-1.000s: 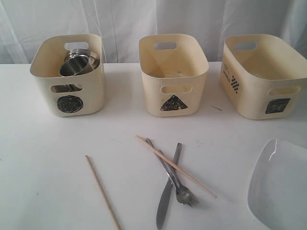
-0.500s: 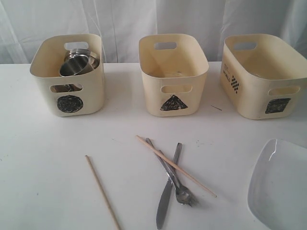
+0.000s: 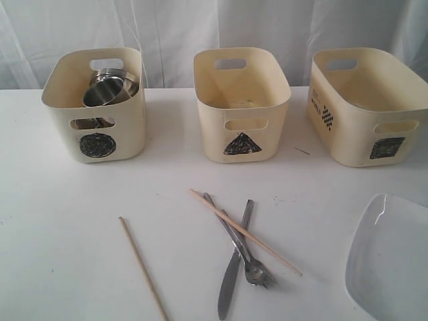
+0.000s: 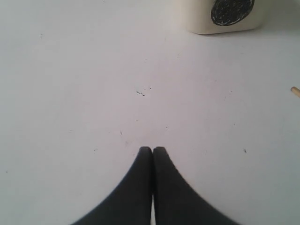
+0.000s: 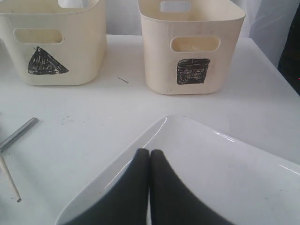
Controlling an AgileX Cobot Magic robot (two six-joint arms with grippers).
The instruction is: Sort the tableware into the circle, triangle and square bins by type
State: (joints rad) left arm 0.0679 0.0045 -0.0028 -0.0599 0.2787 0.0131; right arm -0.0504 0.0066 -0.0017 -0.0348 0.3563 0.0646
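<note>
Both grippers are clenched on nothing: the left gripper (image 4: 152, 150) over bare table (image 4: 70, 70), the right gripper (image 5: 149, 152) above the plate (image 5: 211, 173) at the front right corner, likely bound for the square bin (image 3: 354, 127). Cups (image 3: 105, 92) fill the circle bin (image 3: 127, 127), back left. The knife (image 3: 229, 287), fork (image 3: 257, 274) and chopsticks (image 3: 214, 208) wait unsorted near the front edge.

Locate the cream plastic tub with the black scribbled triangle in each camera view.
Exterior view: the cream triangle-marked tub stands middle of the row of three.
Left wrist view: not in it; only the circle-marked tub shows.
Right wrist view: beside the square-marked tub, beyond the white plate.
Shared landmark: the square-marked tub, its neighbour in both.
</note>
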